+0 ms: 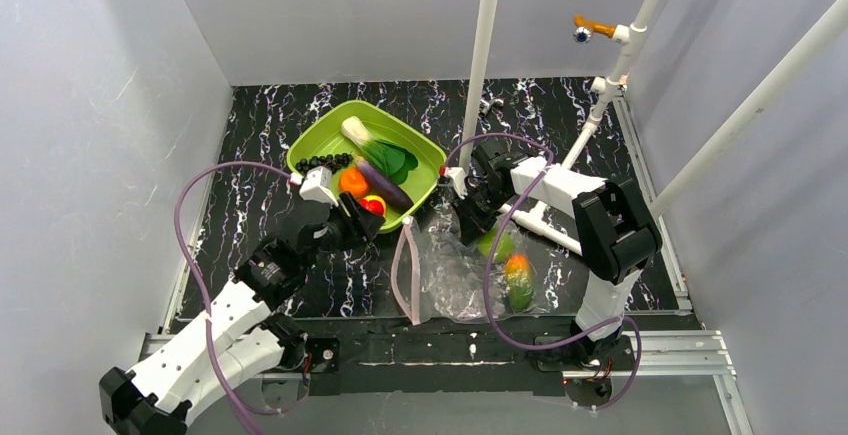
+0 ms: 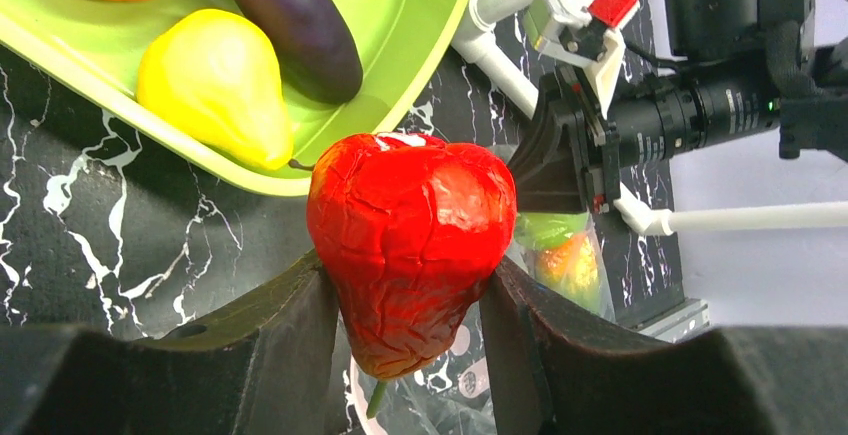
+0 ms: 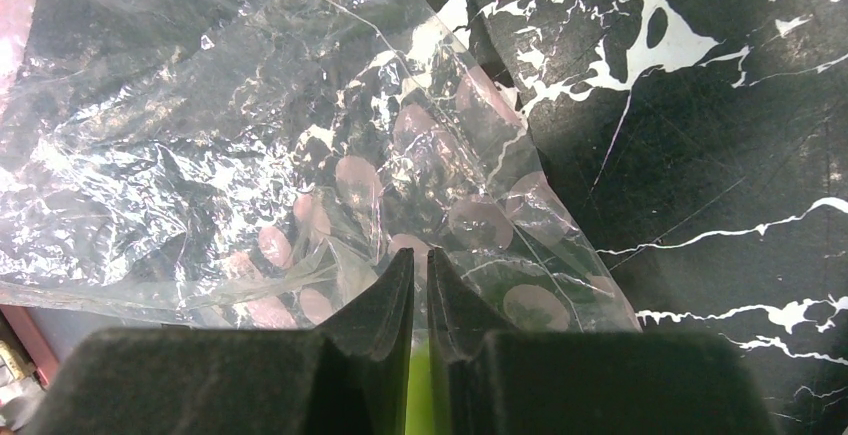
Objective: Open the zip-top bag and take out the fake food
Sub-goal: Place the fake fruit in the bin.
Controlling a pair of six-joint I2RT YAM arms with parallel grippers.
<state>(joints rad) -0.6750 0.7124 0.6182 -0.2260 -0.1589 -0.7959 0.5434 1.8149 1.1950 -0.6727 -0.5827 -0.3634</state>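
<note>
- Meanwhile, a red fruit (image 2: 410,245) was gripped between the fingers of the left tool (image 2: 405,295), just off the near rim of the lime-green tray (image 2: 420,25).
- The right tool (image 3: 420,270) was seen narrowed almost to a slit on a fold of the zip-top bag (image 1: 450,275), which lay crumpled on the tabletop (image 1: 260,125) just beside the tray.
- Two pieces of fake food, a green apple (image 1: 497,245) and an orange-and-green piece (image 1: 517,277), were seen inside the bag.
- A drop short of the tray was judged possible if the fruit were released before the rim was cleared; a roll across the tabletop could follow.
- The slick film could be lost from the thin pinch, and the bag might then be dragged along at the next reach inside.
</note>
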